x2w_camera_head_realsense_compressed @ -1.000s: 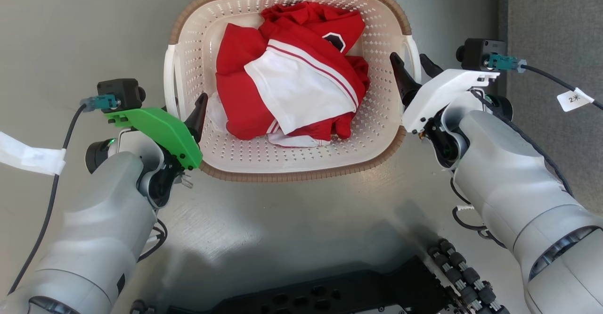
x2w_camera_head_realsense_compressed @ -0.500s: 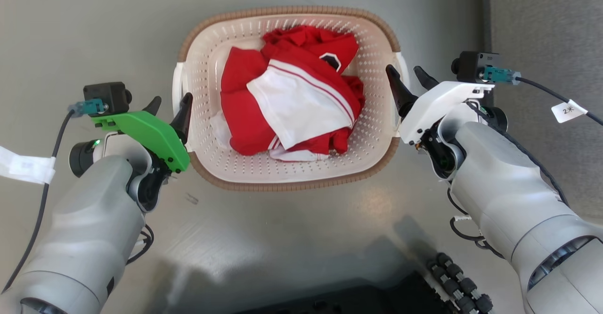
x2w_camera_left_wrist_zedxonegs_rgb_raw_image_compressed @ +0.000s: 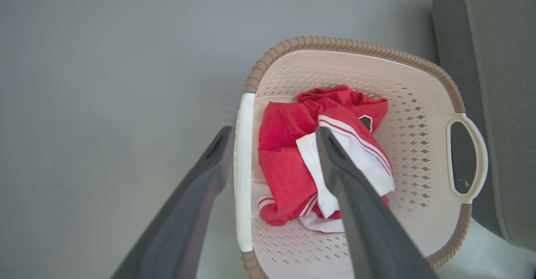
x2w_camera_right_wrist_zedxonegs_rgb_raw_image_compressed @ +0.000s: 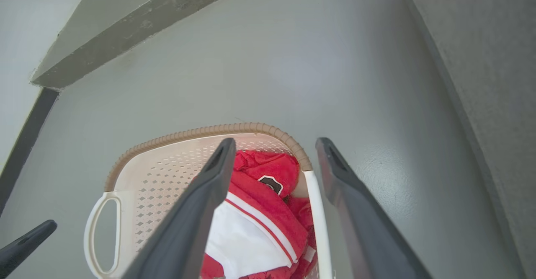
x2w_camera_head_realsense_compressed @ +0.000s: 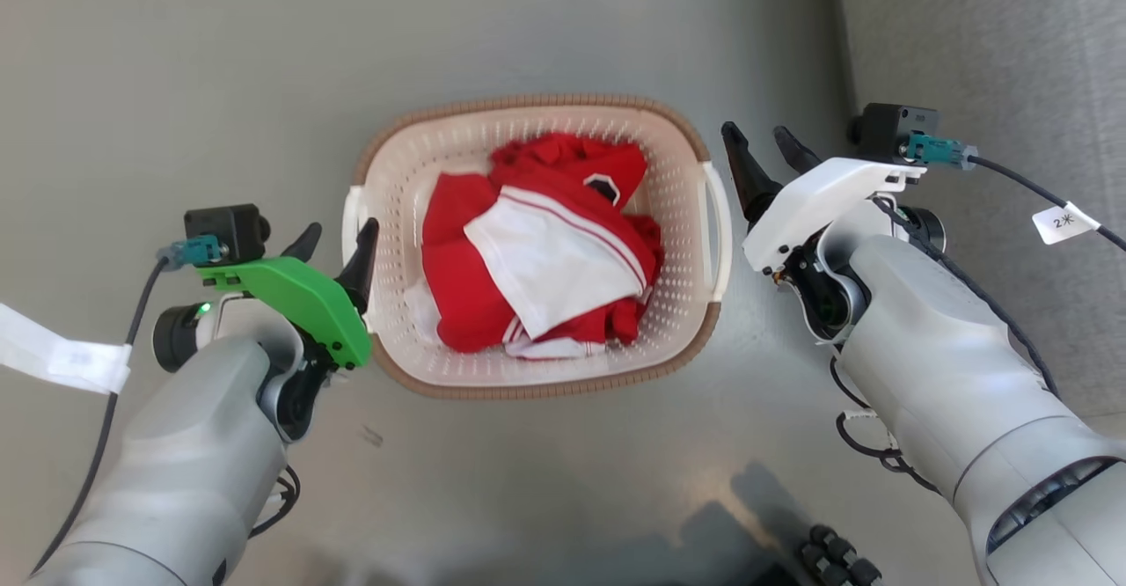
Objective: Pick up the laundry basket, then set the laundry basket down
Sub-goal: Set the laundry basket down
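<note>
Laundry basket [x2w_camera_head_realsense_compressed: 528,102] sitting on grey floor [x2w_camera_head_realsense_compressed: 220,84], holding clothes [x2w_camera_head_realsense_compressed: 528,260].
Flanking it: left gripper [x2w_camera_head_realsense_compressed: 337,243], right gripper [x2w_camera_head_realsense_compressed: 758,142], jaws gaping wide, gripping nothing.

The left arm [x2w_camera_head_realsense_compressed: 176,472] and right arm [x2w_camera_head_realsense_compressed: 950,375] reach forward from the lower corners, the left gripper [x2w_camera_head_realsense_compressed: 339,236] capped in green, the right gripper [x2w_camera_head_realsense_compressed: 755,135] in white, both with dark fingers spread apart.

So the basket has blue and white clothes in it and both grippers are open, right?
Almost. The clothes in the laundry basket are red and white, not blue, as the head view shows. The left gripper and right gripper are open.
</note>
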